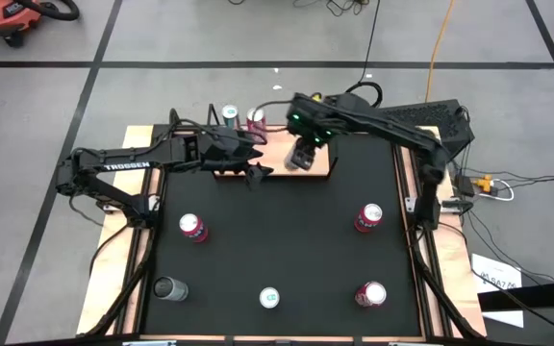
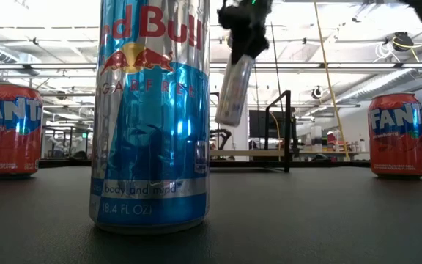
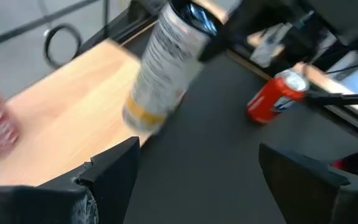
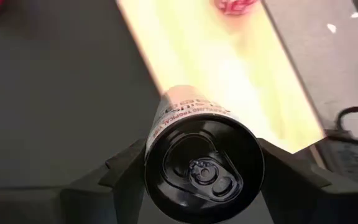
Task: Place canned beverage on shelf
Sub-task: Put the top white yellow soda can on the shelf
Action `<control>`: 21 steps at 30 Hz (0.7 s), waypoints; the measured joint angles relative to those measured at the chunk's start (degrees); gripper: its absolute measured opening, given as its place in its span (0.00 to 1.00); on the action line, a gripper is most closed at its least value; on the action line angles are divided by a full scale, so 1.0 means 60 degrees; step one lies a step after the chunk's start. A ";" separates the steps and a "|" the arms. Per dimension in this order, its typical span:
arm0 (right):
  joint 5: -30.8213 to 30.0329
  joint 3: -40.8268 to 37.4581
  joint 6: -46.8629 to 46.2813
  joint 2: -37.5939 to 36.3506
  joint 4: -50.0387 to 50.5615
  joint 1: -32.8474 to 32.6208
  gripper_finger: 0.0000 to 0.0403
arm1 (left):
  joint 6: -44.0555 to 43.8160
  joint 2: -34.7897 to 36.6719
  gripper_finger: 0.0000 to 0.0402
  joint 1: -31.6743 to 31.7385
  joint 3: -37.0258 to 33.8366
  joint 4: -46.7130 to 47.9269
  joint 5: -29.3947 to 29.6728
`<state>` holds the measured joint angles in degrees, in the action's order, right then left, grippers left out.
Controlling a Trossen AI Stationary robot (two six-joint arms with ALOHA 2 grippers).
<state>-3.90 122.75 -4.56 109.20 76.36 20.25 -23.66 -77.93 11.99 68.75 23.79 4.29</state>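
The shelf [image 1: 275, 165], a light-wood board with black wire brackets, lies at the table's far middle. It also shows in the right wrist view [image 4: 229, 74] and the left wrist view [image 3: 67, 118]. My right gripper [image 1: 304, 144] is shut on a slim white can [image 2: 234, 84] above the board's right part. The can also shows in the left wrist view [image 3: 163, 68]. My left gripper [image 1: 255, 171] is open and empty at the shelf's near edge, left of the can; it shows in its own wrist view [image 3: 197, 171]. My right gripper pinches the slim can's upper end, just below its black top [image 4: 204, 165], between its two fingers [image 4: 120, 177]. The fingers come from above, slanting down. The can hangs tilted below them, its lower end [image 2: 228, 117] clear of the board.
Two cans, a green-topped one [image 1: 229, 115] and a pink one [image 1: 256, 119], stand at the shelf's left end. On the table stand red Fanta cans [image 1: 192, 228] [image 1: 368, 217] [image 1: 370, 294], a Red Bull can [image 1: 270, 298] near the front edge and a dark can [image 1: 170, 288].
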 joint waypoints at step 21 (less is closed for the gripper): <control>-0.0594 0.1039 0.1642 0.1888 -0.0354 0.1005 0.60 | -0.0231 0.0029 0.82 0.0512 0.0000 0.2088 0.0981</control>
<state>-7.46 128.99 5.29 120.53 74.24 26.28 -25.05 -77.76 15.06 68.75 36.32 10.17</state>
